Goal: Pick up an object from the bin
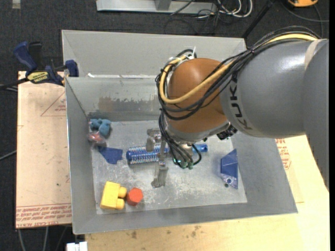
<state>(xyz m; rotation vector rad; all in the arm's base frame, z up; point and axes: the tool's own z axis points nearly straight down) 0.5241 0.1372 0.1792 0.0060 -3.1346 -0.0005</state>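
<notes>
My gripper (156, 158) hangs below the orange cover over the middle of the bin floor. It is open, with one grey finger (153, 138) on the far side and the other finger (159, 175) on the near side of a blue ribbed roller (138, 155). The roller lies on its side, its right end between the fingers with a gap to each. A dark blue flat piece (110, 155) lies just left of the roller. A small blue piece (201, 148) peeks out to the right of the gripper.
A yellow block (111, 196) and an orange-red round piece (135, 195) lie at the front left. A light blue lump (100, 125) with a pink bit (94, 137) sits at the left wall. A blue wedge (229, 168) lies at the right.
</notes>
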